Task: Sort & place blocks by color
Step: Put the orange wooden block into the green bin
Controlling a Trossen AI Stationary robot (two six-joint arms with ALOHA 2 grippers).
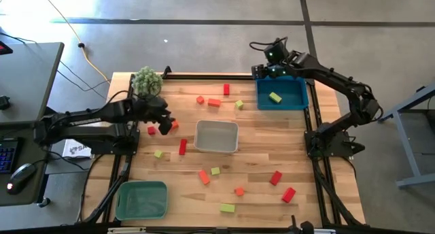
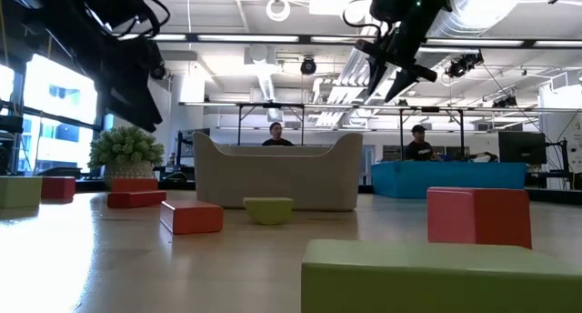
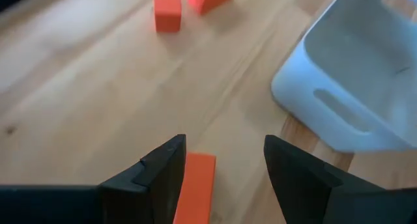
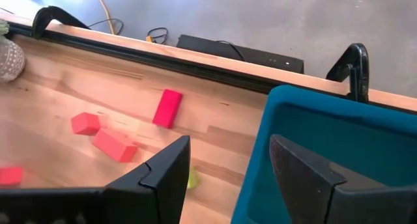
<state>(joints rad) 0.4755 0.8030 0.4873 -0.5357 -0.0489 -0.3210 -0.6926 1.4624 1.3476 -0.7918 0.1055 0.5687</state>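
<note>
Green tray (image 1: 141, 199): at the table's 7 o'clock corner in the high view, nothing visible inside.
Plant (image 1: 147, 80): fuzzy green ball at the table's 11 o'clock corner.
Left gripper (image 1: 163, 126): over the left-centre of the table, fingers part open, gripping nothing.
Orange-red block by left gripper (image 3: 195, 187): a short bar lying flat on the wood, showing between the two fingers (image 3: 158, 178) in the left wrist view; touching or apart, I cannot tell.
Red bar (image 1: 182, 146): at 5 o'clock from the left gripper, near it.
White tray (image 1: 217, 137): at the table's centre, at 3 o'clock from the left gripper, empty as far as the high view shows.
Blocks at 12 o'clock of the white tray: an orange-red cube (image 1: 200, 99), an orange-red bar (image 1: 214, 103), a red bar (image 1: 226, 89) and a yellow-green cube (image 1: 239, 105).
Blocks at 6 o'clock of the white tray: orange-red (image 1: 204, 177), yellow-green (image 1: 215, 171), orange-red (image 1: 239, 191), yellow-green (image 1: 227, 208), red (image 1: 275, 177) and red (image 1: 289, 194).
Blue tray (image 1: 295, 102): at the table's 1 o'clock corner, holding one yellow-green block (image 1: 274, 97).
Right gripper (image 1: 262, 72): raised above the blue tray's 10 o'clock corner, fingers part open, empty; the yellow-green block in the tray lies at 5 o'clock from it.
</note>
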